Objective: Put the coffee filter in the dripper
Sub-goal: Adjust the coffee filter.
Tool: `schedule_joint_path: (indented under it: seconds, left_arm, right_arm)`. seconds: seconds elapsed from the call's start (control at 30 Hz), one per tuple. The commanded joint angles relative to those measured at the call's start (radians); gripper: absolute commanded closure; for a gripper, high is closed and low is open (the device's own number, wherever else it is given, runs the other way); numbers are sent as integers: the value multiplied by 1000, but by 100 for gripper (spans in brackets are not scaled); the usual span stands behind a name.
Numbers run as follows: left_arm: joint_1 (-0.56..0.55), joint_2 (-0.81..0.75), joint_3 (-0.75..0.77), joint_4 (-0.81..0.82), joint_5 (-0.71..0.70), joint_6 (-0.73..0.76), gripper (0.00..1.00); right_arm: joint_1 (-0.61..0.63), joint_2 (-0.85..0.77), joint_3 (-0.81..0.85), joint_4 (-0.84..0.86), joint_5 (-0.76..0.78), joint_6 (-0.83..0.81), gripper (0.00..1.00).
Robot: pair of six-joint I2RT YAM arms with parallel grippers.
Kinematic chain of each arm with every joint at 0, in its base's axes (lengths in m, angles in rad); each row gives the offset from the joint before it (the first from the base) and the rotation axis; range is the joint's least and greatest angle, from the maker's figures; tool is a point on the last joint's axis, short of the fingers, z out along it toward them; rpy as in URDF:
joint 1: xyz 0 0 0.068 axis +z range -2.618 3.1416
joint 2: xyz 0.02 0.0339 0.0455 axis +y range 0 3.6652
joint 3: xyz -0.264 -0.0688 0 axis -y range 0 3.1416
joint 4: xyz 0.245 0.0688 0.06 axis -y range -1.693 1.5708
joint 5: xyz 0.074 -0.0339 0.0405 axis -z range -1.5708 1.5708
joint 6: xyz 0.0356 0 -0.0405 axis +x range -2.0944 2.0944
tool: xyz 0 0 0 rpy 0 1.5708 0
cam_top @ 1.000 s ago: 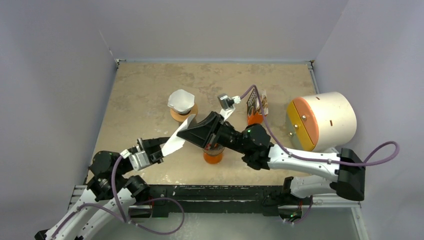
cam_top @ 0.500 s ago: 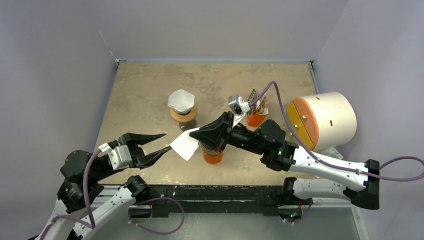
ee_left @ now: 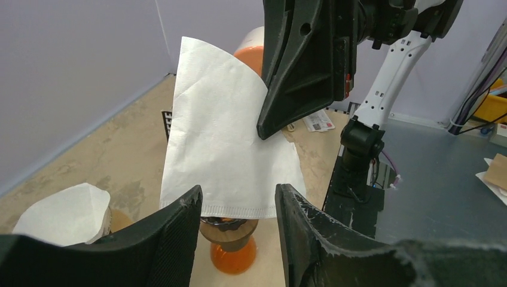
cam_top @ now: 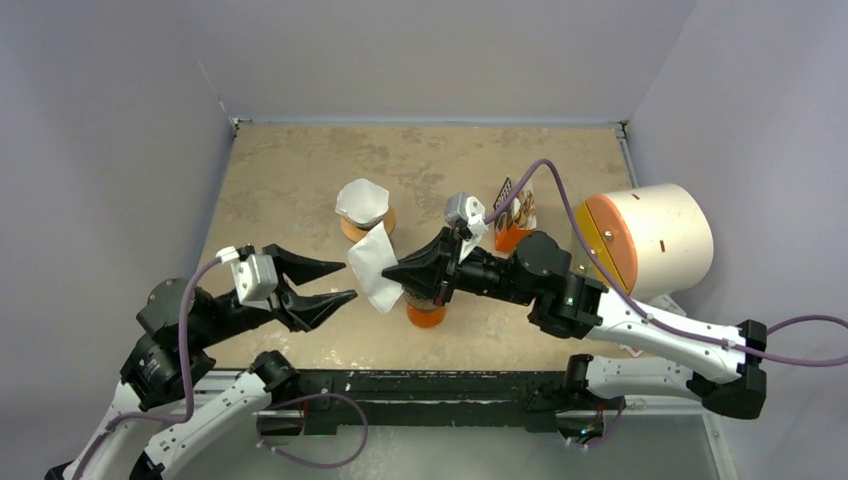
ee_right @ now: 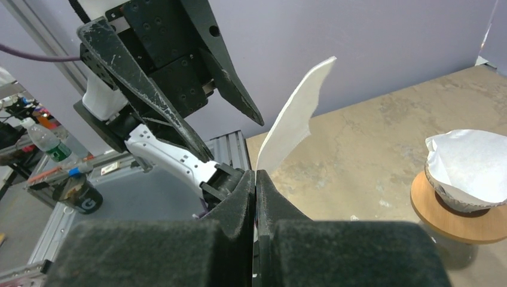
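Coffee filter (cam_top: 375, 270) | nipped in right hand (cam_top: 390, 272) | left hand (cam_top: 349, 280) seemingly clear

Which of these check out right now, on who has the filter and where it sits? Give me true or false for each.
1. The right gripper is shut on the flat coffee filter. True.
2. The left gripper grips that filter too. False: it is open and not touching the paper.
3. The flat coffee filter sits in the orange dripper. False: it is held in the air, not seated in it.
4. The dripper with the wooden collar holds a filter of its own. True.
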Motion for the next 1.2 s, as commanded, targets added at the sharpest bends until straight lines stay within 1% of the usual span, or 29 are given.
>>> schedule_joint_path:
  seconds: [0.0,0.2,0.33,0.43,0.5,0.63,0.67,0.73,0.83,1.0,1.17]
  left_arm:
    - [0,15,-8,72,-7,-99,53]
    - [1,51,-56,119,-20,-144,53]
    - [1,71,-75,147,-26,-177,54]
    - [1,89,-72,150,-15,-186,60]
    - [1,102,-70,149,5,-188,71]
    - [2,121,-64,150,46,-193,85]
    - [1,122,-65,153,55,-197,88]
    - [1,119,-74,173,80,-203,90]
    - [1,107,-79,186,116,-206,89]
    - [2,74,-60,128,127,-181,78]
    - [1,39,-41,75,131,-169,73]
  right_arm:
    - [10,-10,47,6,-40,-42,100]
    - [30,9,53,25,-39,-41,100]
    - [48,22,62,27,-11,-48,100]
    - [56,29,64,27,4,-51,100]
    - [58,32,64,31,4,-52,100]
    - [63,38,63,41,1,-49,100]
    - [63,39,61,43,0,-49,100]
    - [65,41,59,43,4,-48,100]
    - [65,33,52,42,20,-50,100]
    - [63,13,47,12,35,-66,100]
    - [65,0,37,0,19,-82,100]
